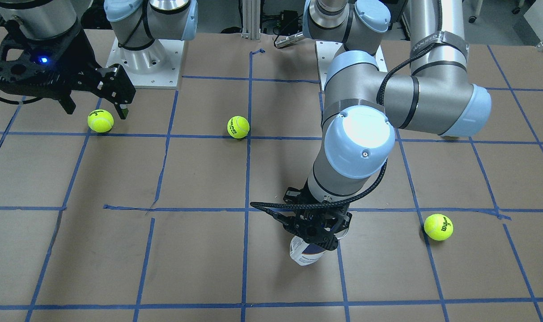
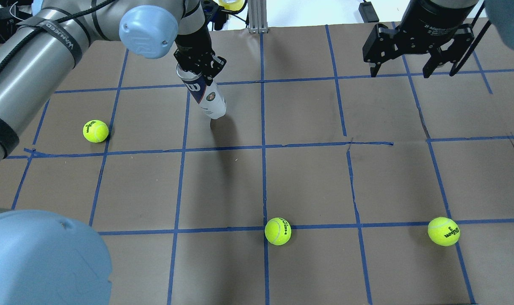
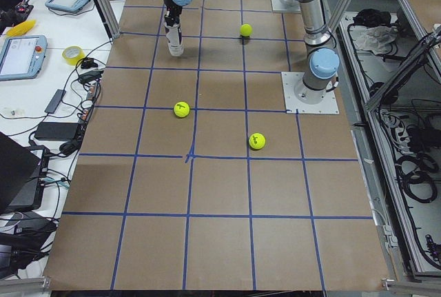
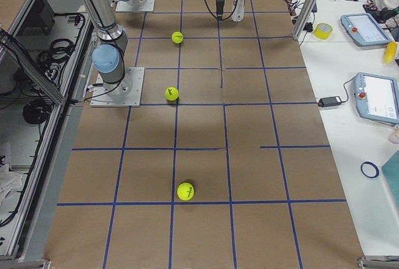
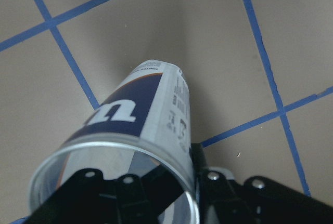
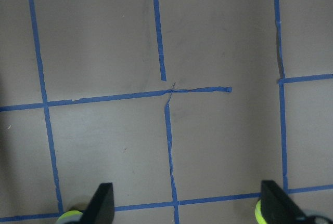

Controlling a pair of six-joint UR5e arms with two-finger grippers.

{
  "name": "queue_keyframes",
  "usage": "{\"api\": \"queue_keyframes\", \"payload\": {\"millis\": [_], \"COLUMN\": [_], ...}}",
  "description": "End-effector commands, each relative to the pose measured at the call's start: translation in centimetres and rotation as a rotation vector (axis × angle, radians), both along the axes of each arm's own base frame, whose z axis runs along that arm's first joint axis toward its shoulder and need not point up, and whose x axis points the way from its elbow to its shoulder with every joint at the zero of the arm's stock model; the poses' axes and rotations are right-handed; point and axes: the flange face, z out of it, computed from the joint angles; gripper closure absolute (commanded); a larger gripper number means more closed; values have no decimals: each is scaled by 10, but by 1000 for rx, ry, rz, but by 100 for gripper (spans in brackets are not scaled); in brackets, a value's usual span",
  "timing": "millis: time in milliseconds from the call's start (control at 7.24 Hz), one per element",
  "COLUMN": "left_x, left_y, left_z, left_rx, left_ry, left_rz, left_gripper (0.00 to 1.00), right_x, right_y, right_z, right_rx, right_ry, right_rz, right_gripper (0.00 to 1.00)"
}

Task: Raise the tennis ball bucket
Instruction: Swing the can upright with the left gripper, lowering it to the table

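Left claw [image 2: 202, 72] pinches the open rim of the clear can [image 2: 210, 101], which hangs tilted beneath it; whether its base touches the table is unclear. Right claw [image 2: 400, 73] gapes wide, empty. Best to rise straight and slowly, so the rim doesn't slip.

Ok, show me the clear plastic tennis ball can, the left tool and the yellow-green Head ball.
Clear plastic tennis ball can [image 2: 203, 92], overhead view, navy label.
Left tool [image 2: 201, 72], overhead view, between fingertips.
Yellow-green Head ball [image 2: 278, 231], overhead view, centre.
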Motion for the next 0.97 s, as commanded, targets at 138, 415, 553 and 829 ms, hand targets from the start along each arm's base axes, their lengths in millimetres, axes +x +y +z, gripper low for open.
{"api": "queue_keyframes", "payload": {"millis": [138, 415, 553, 829], "left_x": [-9, -11, -20, -23], "left_y": [-4, -3, 0, 3], "left_z": [-14, -14, -16, -17], "left_rx": [9, 10, 13, 19], "left_ry": [-5, 1, 8, 7], "left_rz": [-19, -22, -20, -20], "left_gripper": [96, 75, 48, 18], "right_x": [0, -2, -2, -2], "right_y": [0, 0, 0, 1], "right_z": [0, -1, -1, 0], "right_rx": [2, 5, 5, 9], "right_ry": [-2, 0, 0, 0], "right_rz": [0, -3, 1, 2], "right_gripper": [0, 0, 0, 0]}}
